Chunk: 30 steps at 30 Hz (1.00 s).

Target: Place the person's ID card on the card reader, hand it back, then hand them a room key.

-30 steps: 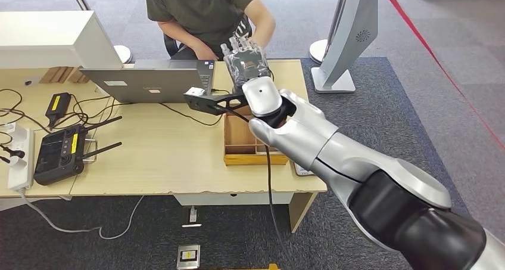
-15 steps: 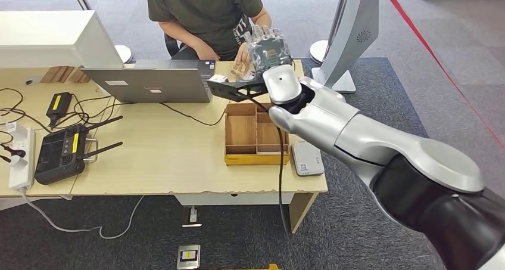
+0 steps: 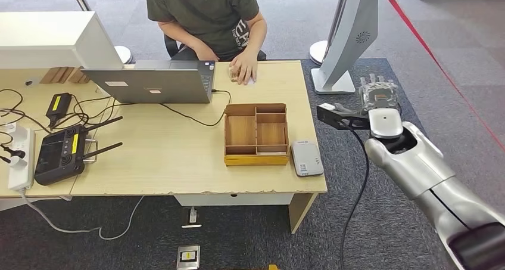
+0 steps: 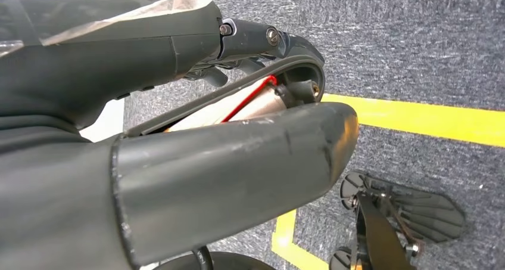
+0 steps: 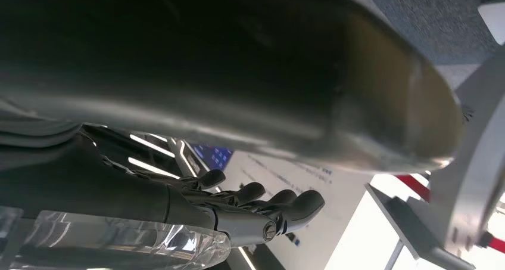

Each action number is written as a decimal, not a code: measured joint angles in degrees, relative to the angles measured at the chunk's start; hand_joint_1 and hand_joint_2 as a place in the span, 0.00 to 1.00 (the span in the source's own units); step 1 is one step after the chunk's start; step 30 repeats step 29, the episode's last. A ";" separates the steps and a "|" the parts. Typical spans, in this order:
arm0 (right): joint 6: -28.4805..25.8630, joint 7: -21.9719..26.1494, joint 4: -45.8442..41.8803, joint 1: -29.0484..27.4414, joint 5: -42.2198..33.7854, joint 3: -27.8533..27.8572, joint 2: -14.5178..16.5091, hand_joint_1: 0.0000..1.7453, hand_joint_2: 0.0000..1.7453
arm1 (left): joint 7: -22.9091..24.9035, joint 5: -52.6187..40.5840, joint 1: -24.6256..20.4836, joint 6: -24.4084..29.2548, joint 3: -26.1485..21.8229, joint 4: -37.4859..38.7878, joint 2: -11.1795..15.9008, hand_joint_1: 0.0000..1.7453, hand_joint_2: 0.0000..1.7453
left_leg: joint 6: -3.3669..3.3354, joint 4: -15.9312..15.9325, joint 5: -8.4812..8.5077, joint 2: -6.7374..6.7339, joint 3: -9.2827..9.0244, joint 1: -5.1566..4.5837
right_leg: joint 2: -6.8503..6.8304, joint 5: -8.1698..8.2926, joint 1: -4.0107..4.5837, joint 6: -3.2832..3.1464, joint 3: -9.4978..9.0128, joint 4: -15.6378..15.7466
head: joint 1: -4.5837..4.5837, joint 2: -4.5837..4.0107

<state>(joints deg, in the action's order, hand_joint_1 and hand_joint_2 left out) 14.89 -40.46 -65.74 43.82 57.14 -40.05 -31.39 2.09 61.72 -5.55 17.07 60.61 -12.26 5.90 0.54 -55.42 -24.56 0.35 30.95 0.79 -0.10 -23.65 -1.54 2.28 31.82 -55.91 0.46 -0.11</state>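
The right hand hangs off the right end of the surface, above the carpet, fingers spread and holding nothing. The card reader lies to its near left on the surface's right edge, long axis running near to far. The person's hand rests at the surface's far edge, covering something small; whether a card, I cannot tell. The left hand hangs toward the floor, its state unclear.
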 joint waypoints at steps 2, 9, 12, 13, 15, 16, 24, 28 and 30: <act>-0.84 0.00 -2.63 -4.87 -1.23 4.71 -2.35 0.00 0.00 | -0.01 0.42 0.01 0.39 0.00 -0.03 -0.01 0.00 0.00 | 0.01 0.01 -0.01 0.01 0.02 0.02 | 0.00 -0.02 0.01 0.01 0.00 0.00 | 0.01 0.00; -8.47 0.11 -6.80 -18.78 -6.54 17.76 -6.72 0.00 0.00 | 0.31 2.05 -0.10 1.72 0.00 -0.28 -0.25 0.00 0.00 | 0.02 0.02 -0.05 -0.02 0.07 0.01 | 0.00 -0.02 0.01 0.02 0.03 0.00 | 0.01 0.00; -11.19 0.20 -6.89 -22.63 -8.51 20.97 -7.65 0.00 0.00 | 0.33 2.48 -0.17 2.08 0.00 -0.41 -0.43 0.00 0.00 | 0.02 0.03 -0.04 -0.02 0.09 0.00 | 0.00 -0.02 0.00 0.02 0.04 0.00 | 0.01 0.00; -11.61 0.21 -6.89 -23.64 -8.81 21.72 -7.90 0.00 0.00 | 0.33 2.53 -0.18 2.12 0.00 -0.43 -0.47 0.00 0.00 | 0.02 0.03 -0.04 -0.03 0.09 0.00 | 0.01 -0.02 0.00 0.02 0.04 0.00 | 0.00 0.00; -11.96 0.27 -6.89 -25.19 -9.10 23.12 -8.28 0.00 0.00 | 0.32 2.56 -0.23 2.15 0.00 -0.44 -0.53 0.00 0.00 | 0.02 0.03 -0.04 -0.06 0.09 0.00 | 0.01 -0.02 0.00 0.02 0.05 0.00 | -0.01 0.00; -12.04 0.31 -6.88 -25.75 -9.16 23.75 -8.40 0.00 0.00 | 0.32 2.60 -0.28 2.15 0.00 -0.45 -0.56 0.00 0.00 | 0.02 0.03 -0.04 -0.07 0.08 0.00 | 0.02 -0.02 0.00 0.01 0.06 0.00 | -0.01 0.00; -35.45 3.77 -1.65 -34.28 -44.28 26.06 -6.42 0.00 0.00 | -0.32 4.25 -0.43 1.51 0.00 -0.60 -0.98 0.00 0.00 | 0.06 0.07 -0.10 0.02 0.06 0.10 | -0.06 -0.15 0.08 0.00 -0.01 0.02 | 0.03 0.00; -43.80 20.26 8.54 -38.91 -72.56 20.33 -2.66 0.00 0.00 | -1.30 5.04 -0.58 0.00 0.00 -0.62 -0.96 0.00 0.00 | 0.12 0.10 -0.19 0.00 0.00 0.16 | -0.05 -0.26 0.15 -0.10 0.00 0.02 | 0.02 0.00; -43.67 22.63 10.13 -39.42 -75.02 19.66 -2.05 0.00 0.00 | -1.44 5.11 -0.60 -0.11 0.00 -0.62 -0.95 0.00 0.00 | 0.12 0.11 -0.20 0.00 0.00 0.16 | -0.05 -0.28 0.15 -0.11 0.00 0.02 | 0.02 0.00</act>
